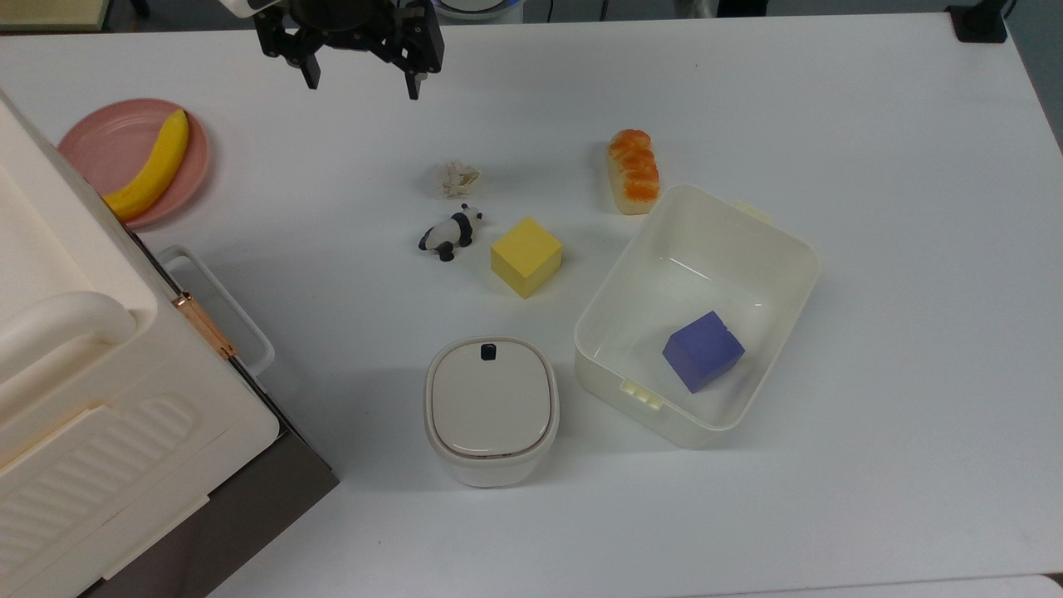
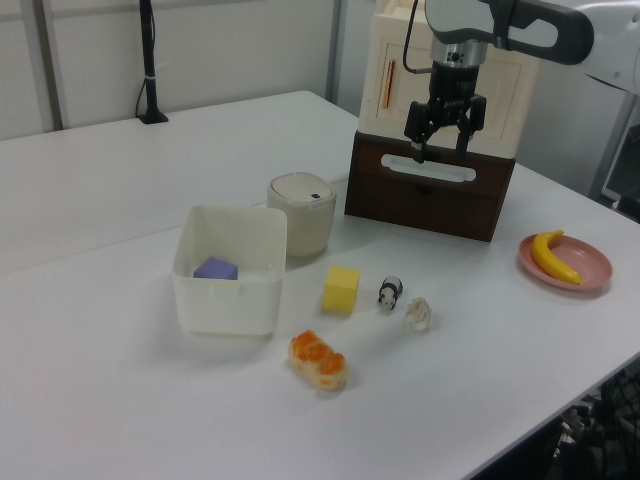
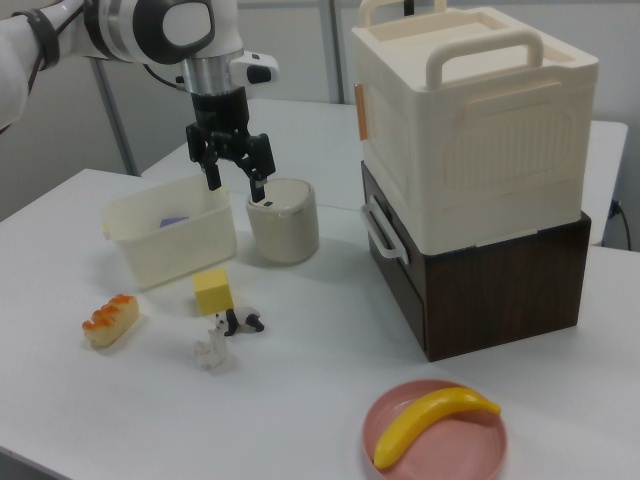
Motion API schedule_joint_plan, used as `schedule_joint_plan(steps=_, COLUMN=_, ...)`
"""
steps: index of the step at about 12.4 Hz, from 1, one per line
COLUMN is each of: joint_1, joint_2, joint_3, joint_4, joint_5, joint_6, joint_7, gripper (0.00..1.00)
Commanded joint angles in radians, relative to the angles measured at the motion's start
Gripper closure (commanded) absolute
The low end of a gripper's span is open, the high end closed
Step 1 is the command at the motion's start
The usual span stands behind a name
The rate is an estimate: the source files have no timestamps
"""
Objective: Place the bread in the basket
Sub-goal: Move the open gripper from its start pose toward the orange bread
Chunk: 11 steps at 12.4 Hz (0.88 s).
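The bread [image 1: 634,170] [image 2: 318,361] [image 3: 109,319], a small loaf with an orange-brown crust, lies on the white table just outside the basket's far corner in the top view. The basket [image 1: 781,241] [image 2: 228,298] [image 3: 180,243] is a cream-white tub with a purple cube [image 1: 702,350] [image 2: 216,269] inside. My gripper [image 1: 362,85] [image 2: 437,150] [image 3: 235,183] hangs open and empty high above the table, far from the bread, towards the top view's upper left.
A yellow cube [image 1: 526,256], a toy panda [image 1: 449,233] and a small white animal figurine lie mid-table. A lidded canister [image 1: 491,407] stands near the basket. A banana [image 1: 154,166] rests on a pink plate [image 1: 100,149]. A big cream case [image 1: 91,390] sits on a dark box.
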Motion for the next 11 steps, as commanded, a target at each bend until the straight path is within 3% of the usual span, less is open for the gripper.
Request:
schedule_joint_plan(steps=1, joint_1=0.011, joint_2=-0.022, joint_3=-0.011, joint_4=-0.023, joint_5=-0.003, joint_6=-0.001, joint_7=-0.014, gripper=0.0)
schedule_joint_plan(steps=11, joint_1=0.017, joint_2=-0.019, joint_3=-0.003, joint_4=-0.035, joint_5=-0.003, joint_6=0.0, joint_7=-0.026, gripper=0.0)
